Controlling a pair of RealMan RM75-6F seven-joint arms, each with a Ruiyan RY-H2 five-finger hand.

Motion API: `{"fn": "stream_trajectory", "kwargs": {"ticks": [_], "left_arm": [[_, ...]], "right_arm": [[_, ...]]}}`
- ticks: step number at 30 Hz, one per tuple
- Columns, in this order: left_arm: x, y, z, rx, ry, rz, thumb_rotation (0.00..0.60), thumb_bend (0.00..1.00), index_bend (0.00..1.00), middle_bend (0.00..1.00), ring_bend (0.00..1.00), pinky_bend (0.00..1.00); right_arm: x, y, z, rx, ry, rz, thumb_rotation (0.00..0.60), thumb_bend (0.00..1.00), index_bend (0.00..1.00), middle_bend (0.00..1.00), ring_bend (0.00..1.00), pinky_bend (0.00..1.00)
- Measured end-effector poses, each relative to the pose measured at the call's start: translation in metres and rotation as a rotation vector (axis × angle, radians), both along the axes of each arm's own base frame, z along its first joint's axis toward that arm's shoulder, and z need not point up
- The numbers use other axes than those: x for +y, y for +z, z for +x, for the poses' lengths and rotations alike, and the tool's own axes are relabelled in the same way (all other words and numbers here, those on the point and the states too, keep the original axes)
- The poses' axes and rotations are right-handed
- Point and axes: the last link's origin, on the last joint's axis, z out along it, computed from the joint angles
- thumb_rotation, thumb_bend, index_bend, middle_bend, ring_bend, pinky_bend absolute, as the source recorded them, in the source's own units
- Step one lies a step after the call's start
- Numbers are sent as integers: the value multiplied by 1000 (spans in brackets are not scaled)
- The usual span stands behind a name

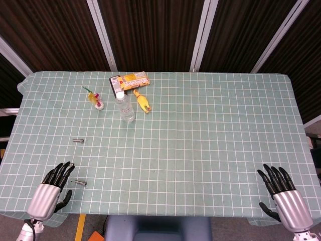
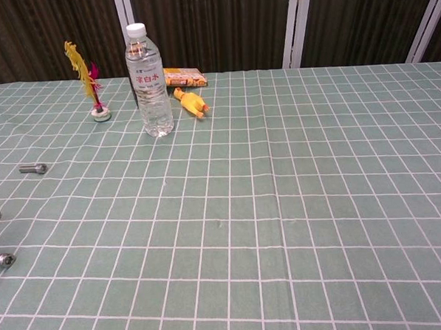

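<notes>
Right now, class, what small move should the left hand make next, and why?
Probably ease the left hand forward and inward onto the nearest bolt. Its fingers are spread and hold nothing, and that bolt lies just beside its fingertips on the green checked cloth.

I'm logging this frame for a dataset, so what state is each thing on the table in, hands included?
Water bottle: upright, cap on.
Feather shuttlecock: standing on its base.
Rubber chicken: lying flat.
Box: lying flat.
Bolts: lying on their sides.
Left robot hand: open, holds nothing.
Right robot hand: open, holds nothing.
</notes>
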Motion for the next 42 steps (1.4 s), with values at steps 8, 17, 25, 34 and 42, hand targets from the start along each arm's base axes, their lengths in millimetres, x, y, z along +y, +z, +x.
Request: {"fn": "stream_trajectory", "kwargs": {"ticks": [8, 17, 25, 34, 42], "left_arm": [[0, -4, 1, -3, -12, -10, 600, 469, 9, 35, 33, 233], [6, -29, -6, -28, -75, -21, 600, 469, 297, 909, 876, 1000], [22, -63, -26, -50, -37, -102, 600, 469, 396, 1000, 1000, 1000], [38, -69, -51, -24, 9, -79, 600, 469, 440, 1000, 1000, 1000], [41, -58, -72, -12, 61, -73, 600, 468, 437, 1000, 1000, 1000]], "right_arm": [[1, 1, 1, -4, 3, -4, 600, 283, 0, 0, 0, 0], [7, 3, 3, -10, 24, -16, 600, 283, 0, 0, 0, 0], [13, 3, 4, -5, 45, -25, 600, 282, 0, 0, 0, 0], [15, 2, 4, -3, 46, -21, 600, 282, 0, 0, 0, 0], [15, -1, 4, 6, 45, -15, 600, 283, 0, 0, 0, 0]]}}
